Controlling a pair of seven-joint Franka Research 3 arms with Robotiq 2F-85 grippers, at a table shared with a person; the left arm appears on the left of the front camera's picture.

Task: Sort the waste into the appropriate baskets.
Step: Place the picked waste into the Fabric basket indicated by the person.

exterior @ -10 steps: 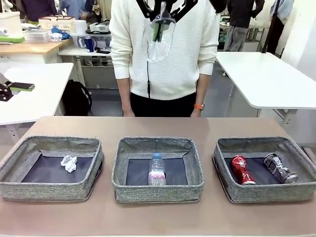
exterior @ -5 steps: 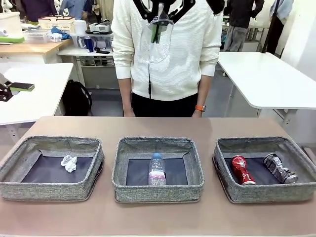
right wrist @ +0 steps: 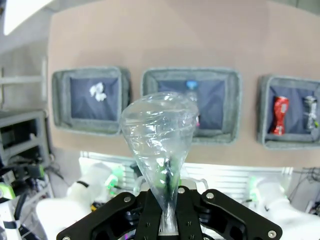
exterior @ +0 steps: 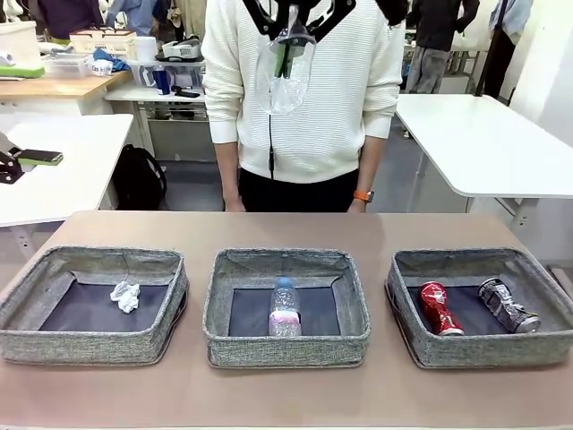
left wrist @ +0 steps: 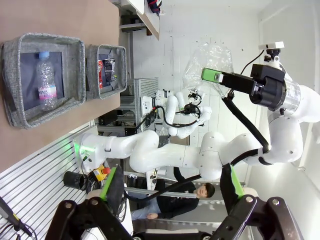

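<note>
High above the table's middle, my right gripper (exterior: pixel 287 49) is shut on the crushed clear plastic container (exterior: pixel 285 82), which hangs in front of the person's white sweater. The right wrist view looks down past that container (right wrist: pixel 160 135) at three grey baskets. A paper ball (exterior: pixel 125 296) lies in the left basket (exterior: pixel 89 345). The middle basket (exterior: pixel 286 349) holds a clear bottle (exterior: pixel 285 309). A red can (exterior: pixel 440 307) and a dark can (exterior: pixel 507 305) lie in the right basket (exterior: pixel 483 351). My left gripper (left wrist: pixel 167 187) is open, holds nothing and is raised well away from the table.
A person stands at the far edge of the brown table (exterior: pixel 286 228), hands down behind it. White tables (exterior: pixel 483 143) stand behind on both sides. Bare tabletop runs in front of and behind the baskets.
The right gripper with the container has not moved. The person has shifted a little to the right. The baskets' contents are unchanged.
</note>
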